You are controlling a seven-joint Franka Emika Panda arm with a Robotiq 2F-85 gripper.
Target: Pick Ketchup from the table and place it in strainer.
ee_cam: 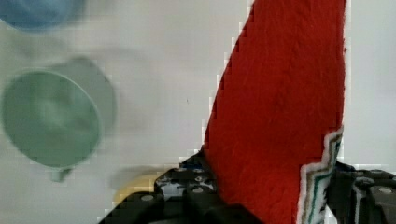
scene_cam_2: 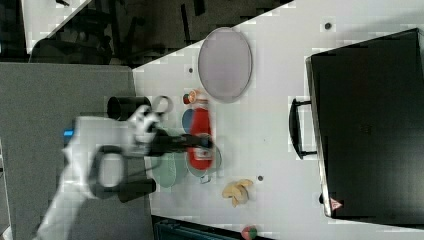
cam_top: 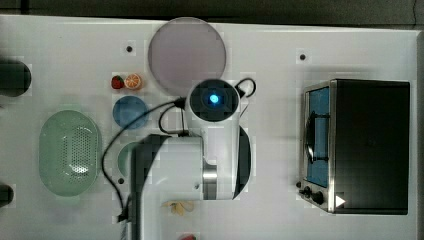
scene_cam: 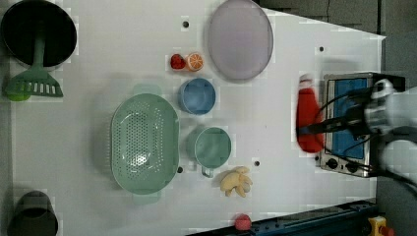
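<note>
Between end effector (scene_cam_2: 202, 142) and strainer (scene_cam: 143, 142): green bowl (scene_cam: 212, 146) and blue bowl (scene_cam: 197, 96), both low. Open desk (scene_cam: 275, 128) directly beneath; strainer interior unoccupied.

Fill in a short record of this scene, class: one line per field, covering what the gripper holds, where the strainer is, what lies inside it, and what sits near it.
held item: Ketchup, lifted off the table in the gripper
gripper state: shut on the bottle
strainer: on the white table, at the left view's left
strainer contents: nothing
beside strainer: green bowl and blue bowl
task stage: bottle picked, not yet placed
</note>
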